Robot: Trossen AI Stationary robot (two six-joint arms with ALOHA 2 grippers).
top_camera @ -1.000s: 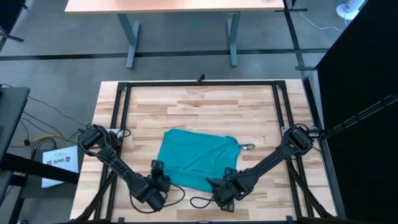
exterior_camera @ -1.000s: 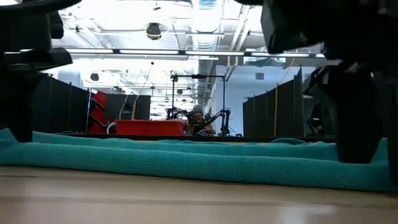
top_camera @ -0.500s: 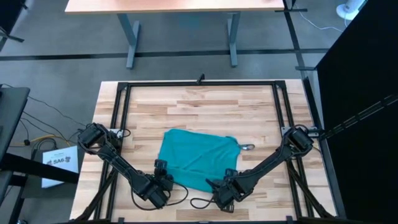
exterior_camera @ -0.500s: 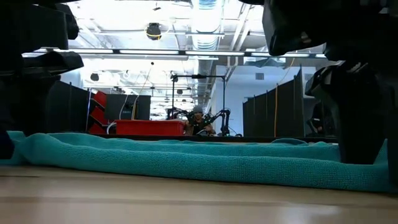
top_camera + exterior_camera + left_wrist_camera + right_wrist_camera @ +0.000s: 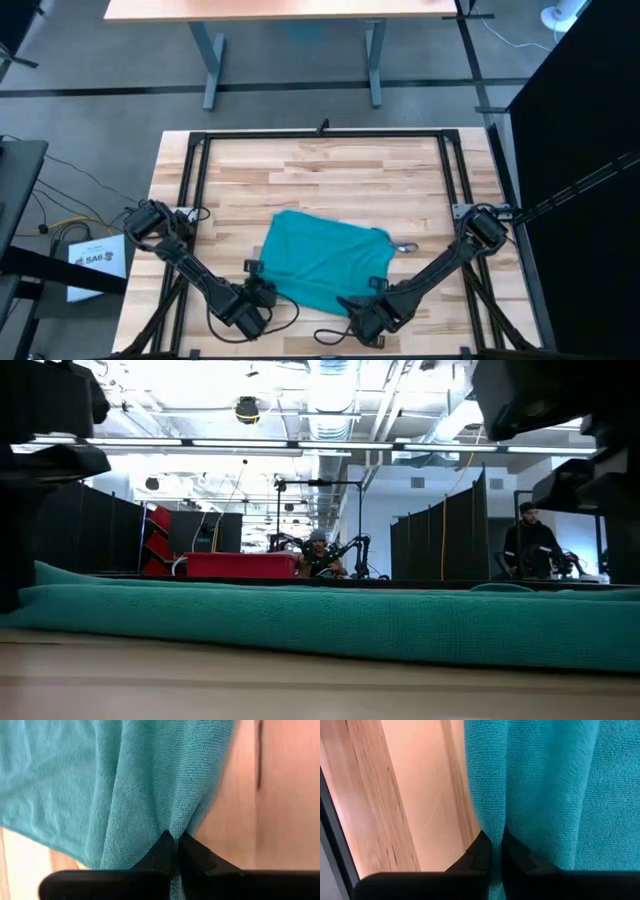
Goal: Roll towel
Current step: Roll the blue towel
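Lying at lower centre of the high view, the towel [image 5: 322, 258] rests rumpled on the wooden bench [image 5: 330, 170]. At its lower left corner the left gripper [image 5: 176, 841] is pinched closed on a fold of cloth. At its lower right corner the right gripper [image 5: 496, 841] likewise clamps a fold. A person [image 5: 530, 545] stands at right background of the low view.
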